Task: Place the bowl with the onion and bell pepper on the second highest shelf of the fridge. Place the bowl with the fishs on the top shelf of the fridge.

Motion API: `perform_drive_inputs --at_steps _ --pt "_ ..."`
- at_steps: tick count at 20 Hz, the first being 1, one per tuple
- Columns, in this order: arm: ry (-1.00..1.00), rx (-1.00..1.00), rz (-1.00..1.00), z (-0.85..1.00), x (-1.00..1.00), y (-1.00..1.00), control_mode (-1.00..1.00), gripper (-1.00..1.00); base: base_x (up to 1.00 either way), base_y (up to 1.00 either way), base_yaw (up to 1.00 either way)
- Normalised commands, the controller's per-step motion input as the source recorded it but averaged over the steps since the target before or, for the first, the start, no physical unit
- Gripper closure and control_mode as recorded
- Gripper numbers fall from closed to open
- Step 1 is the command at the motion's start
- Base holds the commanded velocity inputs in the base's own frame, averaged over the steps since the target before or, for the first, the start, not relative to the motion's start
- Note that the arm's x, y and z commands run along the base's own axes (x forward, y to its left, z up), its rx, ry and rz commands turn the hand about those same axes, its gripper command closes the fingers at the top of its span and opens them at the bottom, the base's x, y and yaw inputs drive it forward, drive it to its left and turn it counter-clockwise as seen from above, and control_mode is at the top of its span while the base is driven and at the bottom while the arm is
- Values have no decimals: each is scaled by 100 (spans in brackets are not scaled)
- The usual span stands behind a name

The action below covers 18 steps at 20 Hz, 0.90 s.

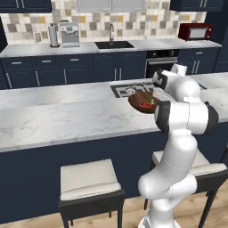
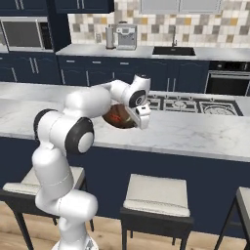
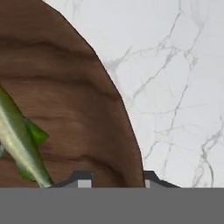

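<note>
Where the arm reaches down over the marble table (image 1: 67,116), the claw (image 3: 113,179) sits narrowed astride the rim of the brown wooden bowl (image 3: 65,109), one fingertip (image 3: 83,178) inside the wall and the other outside, over bare marble. Whether the tips actually press the rim cannot be told. Just inside the bowl from the claw lies a pale green fish (image 3: 19,140); a red piece (image 1: 146,105) shows beside it in the left base view. Behind the bowl is the cooktop (image 2: 195,104).
</note>
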Motion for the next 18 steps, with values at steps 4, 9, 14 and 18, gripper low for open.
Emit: perform_drive_inputs --at_steps 4,9,14,18 --pt "-25 0 -8 63 -83 0 -100 100 0 0 0" --pt "-32 0 -10 69 -97 6 -100 100 0 0 0" --pt "-34 0 -16 64 -100 12 -100 100 0 0 0" --pt "-16 8 -21 46 -100 3 -100 100 0 0 0"
